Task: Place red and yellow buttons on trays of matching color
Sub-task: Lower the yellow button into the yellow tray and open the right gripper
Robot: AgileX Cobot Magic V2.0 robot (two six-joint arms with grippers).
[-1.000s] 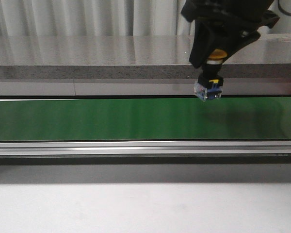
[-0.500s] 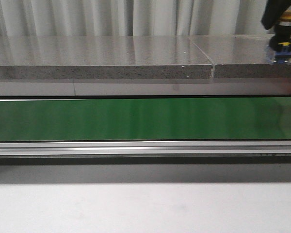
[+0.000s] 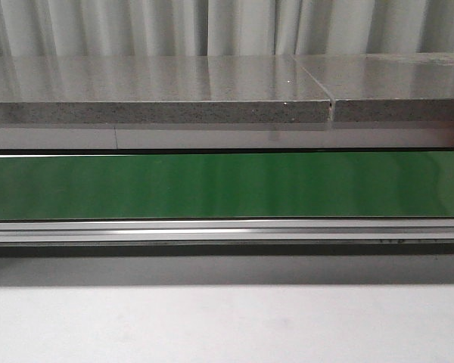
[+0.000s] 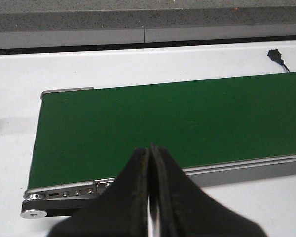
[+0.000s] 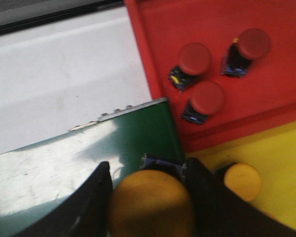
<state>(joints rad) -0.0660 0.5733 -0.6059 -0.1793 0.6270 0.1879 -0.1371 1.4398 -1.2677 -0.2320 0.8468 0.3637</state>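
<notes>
Green belt below right hand; clamped yellow button cap-up toward camera.

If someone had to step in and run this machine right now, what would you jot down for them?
Right gripper: shut on a yellow button, held near the belt's end, beside the trays.
Left gripper: shut, holding nothing, above the bare belt.
Red tray: three red buttons already in it.
Yellow tray: at least two yellow buttons in it.
Front view shows no buttons on the belt and neither arm.
Left to do: set the held yellow button in the yellow tray, then watch for more.
</notes>
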